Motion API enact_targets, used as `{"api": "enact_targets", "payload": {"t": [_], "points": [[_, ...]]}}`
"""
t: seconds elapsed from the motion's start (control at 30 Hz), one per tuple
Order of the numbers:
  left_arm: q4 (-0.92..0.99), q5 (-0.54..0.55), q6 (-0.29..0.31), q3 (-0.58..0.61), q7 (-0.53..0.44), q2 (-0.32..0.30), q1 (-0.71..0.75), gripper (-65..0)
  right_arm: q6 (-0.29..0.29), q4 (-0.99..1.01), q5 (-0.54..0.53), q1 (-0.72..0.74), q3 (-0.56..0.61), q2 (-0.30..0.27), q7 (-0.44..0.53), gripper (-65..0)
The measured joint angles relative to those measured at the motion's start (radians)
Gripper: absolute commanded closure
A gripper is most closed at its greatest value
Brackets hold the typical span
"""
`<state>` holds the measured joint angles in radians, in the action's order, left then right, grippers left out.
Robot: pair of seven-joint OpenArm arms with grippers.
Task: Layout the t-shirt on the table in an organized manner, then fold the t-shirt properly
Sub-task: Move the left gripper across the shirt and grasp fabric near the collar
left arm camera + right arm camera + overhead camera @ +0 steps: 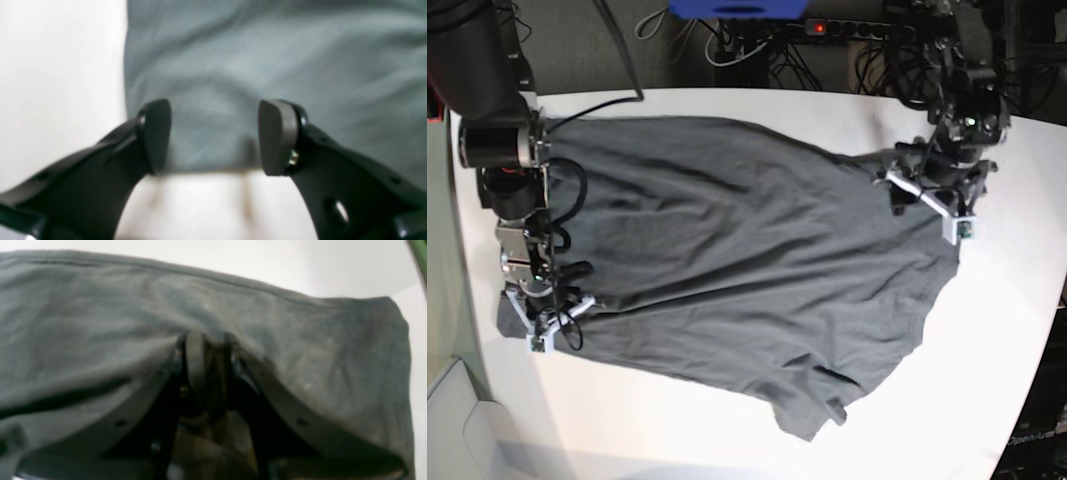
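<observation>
The dark grey t-shirt [737, 250] lies spread and wrinkled across the white table [1012, 310], with one sleeve pointing toward the near edge. In the base view my right gripper [567, 305] is at the shirt's left end. The right wrist view shows this gripper [213, 353] shut on a raised fold of the t-shirt [100, 316]. My left gripper [899, 188] is at the shirt's far right end. In the left wrist view it [217, 136] stands open over the cloth's edge [267, 60], with its fingers [277, 136] wide apart and bare table [50, 83] beside and below.
A power strip [847, 27], tangled cables and a blue object [739, 8] sit behind the table's far edge. The table [300, 260] shows white beyond the shirt's hem. A green strip [420, 256] crosses the right wrist view's top right corner.
</observation>
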<state>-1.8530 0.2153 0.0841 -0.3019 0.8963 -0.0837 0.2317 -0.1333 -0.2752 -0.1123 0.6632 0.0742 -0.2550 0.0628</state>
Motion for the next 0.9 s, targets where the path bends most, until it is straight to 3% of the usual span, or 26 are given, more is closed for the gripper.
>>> {"api": "enact_targets", "payload": {"t": [0.07, 0.2, 0.3, 0.4, 0.5, 0.67, 0.9], "points": [[-0.028, 0.003, 0.004, 0.051, -0.003, 0.032, -0.017, -40.3, -0.047, -0.035, 0.005, -0.014, -0.073, -0.002, -0.033, -8.5], [-0.038, -0.002, -0.003, 0.199, 0.012, 0.071, -0.065, -40.2, -0.195, -0.179, 0.008, -0.083, -0.223, -0.016, -0.148, -8.5], [-0.006, 0.002, -0.002, 0.343, -0.004, 0.085, -0.119, -39.9, -0.257, -0.363, 0.037, -0.144, -0.262, -0.016, -0.321, -8.5], [0.064, -0.001, -0.010, 0.469, -0.001, 0.110, -0.140, -39.8, -0.323, -0.559, 0.038, -0.221, -0.270, -0.012, -0.376, -8.8], [0.137, 0.003, -0.005, 0.558, -0.003, 0.138, -0.141, -36.2, -0.325, -0.697, 0.039, -0.255, -0.266, -0.011, -0.405, -8.9], [0.301, -0.005, -0.009, 0.615, -0.013, 0.190, -0.193, -18.7, -0.331, -0.815, 0.034, -0.265, -0.264, -0.024, -0.455, -8.9], [0.422, -0.001, -0.005, 0.619, -0.015, 0.185, -0.212, -19.2, -0.332, -0.824, 0.034, -0.267, -0.263, -0.045, -0.478, -8.9]]}}
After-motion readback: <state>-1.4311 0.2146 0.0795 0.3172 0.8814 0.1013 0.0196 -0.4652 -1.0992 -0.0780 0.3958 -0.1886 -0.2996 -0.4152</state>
